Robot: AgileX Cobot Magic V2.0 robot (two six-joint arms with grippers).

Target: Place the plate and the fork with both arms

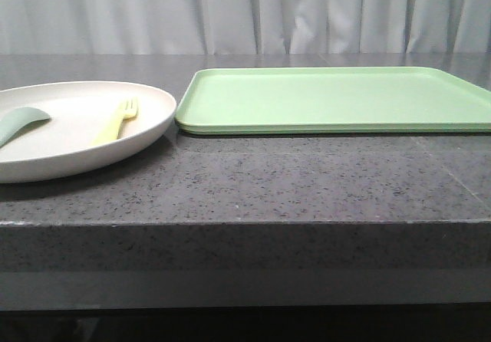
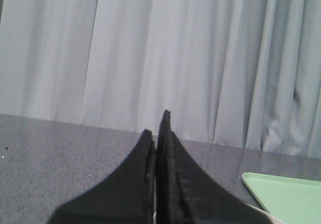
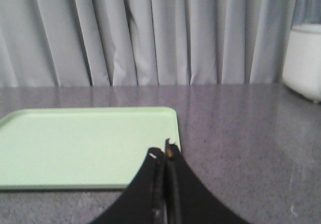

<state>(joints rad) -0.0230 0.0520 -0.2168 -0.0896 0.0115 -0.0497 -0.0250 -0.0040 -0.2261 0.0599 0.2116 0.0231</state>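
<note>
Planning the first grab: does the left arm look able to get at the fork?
Probably yes: the fork lies uncovered on the plate, on the left side, only a spoon lying apart from it. The left gripper is shut.

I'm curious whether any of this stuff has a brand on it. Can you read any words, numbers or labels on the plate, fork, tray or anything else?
None: no readable text in any view.
The plate, fork, green spoon, tray, both grippers and the white container all look unmarked.
</note>
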